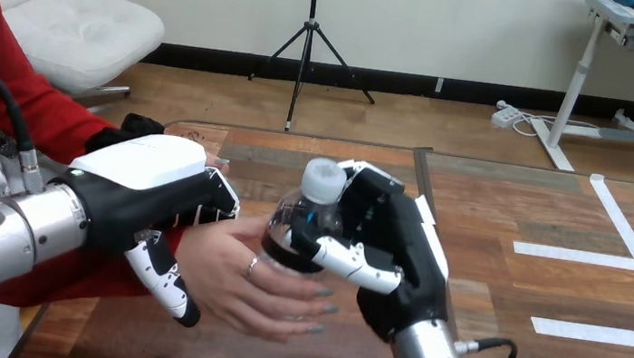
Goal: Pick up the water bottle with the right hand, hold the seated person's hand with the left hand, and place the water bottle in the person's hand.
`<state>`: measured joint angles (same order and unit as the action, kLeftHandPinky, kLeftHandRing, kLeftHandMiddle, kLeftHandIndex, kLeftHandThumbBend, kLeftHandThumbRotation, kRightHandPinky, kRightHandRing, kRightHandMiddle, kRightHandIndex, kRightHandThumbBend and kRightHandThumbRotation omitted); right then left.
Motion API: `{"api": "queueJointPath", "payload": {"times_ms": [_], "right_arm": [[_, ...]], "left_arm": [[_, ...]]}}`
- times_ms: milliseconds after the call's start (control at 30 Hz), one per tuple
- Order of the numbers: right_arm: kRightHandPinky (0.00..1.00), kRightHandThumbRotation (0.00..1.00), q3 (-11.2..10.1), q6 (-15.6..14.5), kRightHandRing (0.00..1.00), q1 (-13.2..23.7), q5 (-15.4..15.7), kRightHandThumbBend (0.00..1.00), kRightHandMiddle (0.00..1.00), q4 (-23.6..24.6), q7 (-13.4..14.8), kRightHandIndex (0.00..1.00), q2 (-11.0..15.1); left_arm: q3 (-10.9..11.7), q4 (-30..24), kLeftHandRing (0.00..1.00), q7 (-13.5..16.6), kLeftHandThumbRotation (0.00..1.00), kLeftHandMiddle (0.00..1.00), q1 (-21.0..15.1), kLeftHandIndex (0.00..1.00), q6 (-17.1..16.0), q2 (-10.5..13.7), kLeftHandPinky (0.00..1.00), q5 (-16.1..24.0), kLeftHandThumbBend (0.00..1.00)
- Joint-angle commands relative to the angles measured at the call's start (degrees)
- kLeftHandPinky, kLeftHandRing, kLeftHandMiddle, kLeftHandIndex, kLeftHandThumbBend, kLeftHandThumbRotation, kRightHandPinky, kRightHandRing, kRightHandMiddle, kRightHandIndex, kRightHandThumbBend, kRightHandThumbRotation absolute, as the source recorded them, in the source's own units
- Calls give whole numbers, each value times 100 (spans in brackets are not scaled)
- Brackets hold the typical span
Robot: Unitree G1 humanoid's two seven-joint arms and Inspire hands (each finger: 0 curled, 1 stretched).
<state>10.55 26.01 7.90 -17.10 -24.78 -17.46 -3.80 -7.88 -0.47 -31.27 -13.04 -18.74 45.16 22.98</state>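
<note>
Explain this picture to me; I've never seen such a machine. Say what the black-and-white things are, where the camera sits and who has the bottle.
Those are a humanoid robot's two mechanical hands. The camera sits on its head, looking down over a wooden table marked with white tape. The left hand is curled round the wrist of a person seated at the left. The right hand grips a bottle and holds it in the person's hand, whose fingers cup its base.
</note>
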Motion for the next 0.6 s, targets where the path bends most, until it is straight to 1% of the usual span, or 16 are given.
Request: {"api": "queueJointPath", "payload": {"times_ms": [0, 200, 400, 567], "right_arm": [[37, 0, 468, 154, 39, 91, -90, 86, 43, 470, -125, 44, -1085], [36, 0, 518, 180, 39, 76, -80, 86, 43, 513, -78, 44, -1065], [36, 0, 530, 185, 39, 89, -124, 86, 43, 532, -117, 44, -1059], [37, 0, 544, 145, 40, 103, -78, 86, 43, 572, -51, 44, -1054]], "left_arm": [[150, -649, 35, 139, 0, 40, -714, 41, -121, -298, 30, -327, 93], [139, -617, 35, 121, 0, 40, -714, 41, -76, -322, 30, -273, 93], [123, -520, 34, 171, 0, 40, -728, 40, -133, -363, 30, -202, 94], [105, -449, 33, 185, 0, 39, -745, 39, -115, -396, 28, -158, 94]]}}
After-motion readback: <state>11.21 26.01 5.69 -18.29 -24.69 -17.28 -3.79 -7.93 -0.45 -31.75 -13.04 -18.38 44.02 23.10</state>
